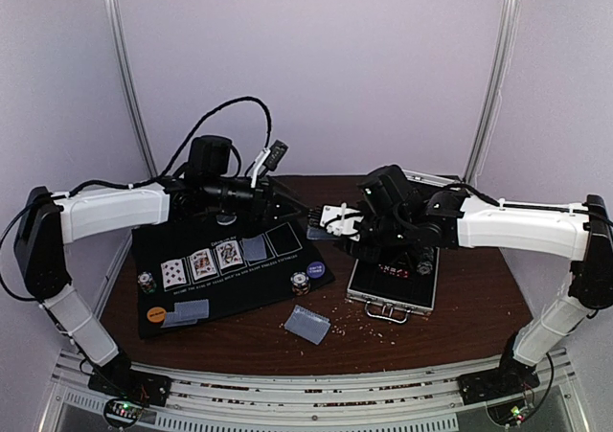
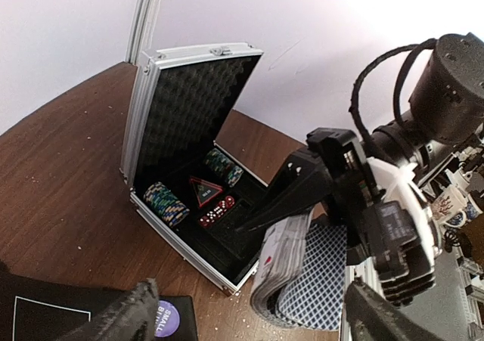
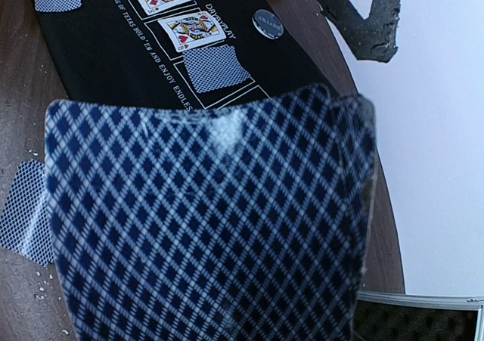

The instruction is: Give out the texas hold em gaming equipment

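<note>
My right gripper (image 1: 327,227) is shut on a bent deck of blue-backed playing cards (image 2: 302,280), held above the table between the black mat and the case. The deck (image 3: 204,220) fills the right wrist view and hides the fingers. My left gripper (image 1: 290,209) is open and empty, and its fingers (image 2: 121,318) straddle the space just before the deck. On the black mat (image 1: 278,293) lie three face-up cards (image 1: 202,262), face-down cards (image 1: 255,249), two chip stacks (image 1: 146,282) (image 1: 301,282), a purple disc (image 1: 315,270) and an orange disc (image 1: 155,312).
The silver case (image 1: 393,281) stands open at right, with chip rolls (image 2: 165,203) and red dice (image 2: 215,211) inside. Face-down cards lie on the mat's front (image 1: 187,312) and on the wood (image 1: 308,324). A grey disc (image 3: 267,22) sits at the mat's far edge. Crumbs dot the table.
</note>
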`<state>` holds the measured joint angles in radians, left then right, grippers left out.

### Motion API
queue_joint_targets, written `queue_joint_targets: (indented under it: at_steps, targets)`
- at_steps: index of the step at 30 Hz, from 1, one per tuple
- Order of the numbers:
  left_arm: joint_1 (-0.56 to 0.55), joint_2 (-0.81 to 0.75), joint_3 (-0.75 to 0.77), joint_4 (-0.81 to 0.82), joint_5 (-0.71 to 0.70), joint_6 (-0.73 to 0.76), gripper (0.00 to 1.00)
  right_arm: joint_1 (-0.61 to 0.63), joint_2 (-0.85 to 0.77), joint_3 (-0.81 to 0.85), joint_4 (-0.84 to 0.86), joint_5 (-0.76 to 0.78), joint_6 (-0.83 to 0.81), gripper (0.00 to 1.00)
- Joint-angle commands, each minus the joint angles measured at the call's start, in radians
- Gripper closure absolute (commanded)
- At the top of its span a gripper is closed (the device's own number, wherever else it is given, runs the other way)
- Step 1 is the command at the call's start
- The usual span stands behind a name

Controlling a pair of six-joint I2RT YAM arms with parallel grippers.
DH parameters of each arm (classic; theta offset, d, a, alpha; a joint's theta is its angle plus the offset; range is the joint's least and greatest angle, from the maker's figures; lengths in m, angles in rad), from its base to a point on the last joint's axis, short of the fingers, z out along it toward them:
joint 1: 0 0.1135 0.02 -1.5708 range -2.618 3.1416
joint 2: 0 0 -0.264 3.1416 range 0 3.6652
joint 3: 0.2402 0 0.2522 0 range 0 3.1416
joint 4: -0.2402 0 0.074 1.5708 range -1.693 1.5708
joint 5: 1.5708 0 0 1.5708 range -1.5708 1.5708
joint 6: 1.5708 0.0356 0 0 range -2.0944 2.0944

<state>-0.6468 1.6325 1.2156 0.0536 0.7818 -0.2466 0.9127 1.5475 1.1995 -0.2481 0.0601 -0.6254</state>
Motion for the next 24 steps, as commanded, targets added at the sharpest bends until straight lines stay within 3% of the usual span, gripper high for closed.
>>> queue_joint_targets:
  at_steps: [1,5,8,16,24]
  targets:
    - [-0.001,0.033,-0.005,0.104,0.004,-0.060,0.21,0.000,-0.011,0.009,0.028,-0.020,0.010,0.58]
    - [-0.010,0.060,-0.009,0.133,0.011,-0.082,0.35,0.002,-0.003,0.018,0.027,-0.023,0.010,0.58]
    - [-0.011,0.072,-0.018,0.167,0.010,-0.105,0.34,0.002,0.000,0.020,0.029,-0.026,0.010,0.58]
    - [-0.049,0.088,-0.022,0.173,0.063,-0.082,0.19,0.003,0.008,0.021,0.030,-0.026,0.008,0.58]
    - [-0.049,0.076,-0.059,0.185,0.022,-0.057,0.24,0.003,0.011,0.026,0.029,-0.028,0.006,0.58]
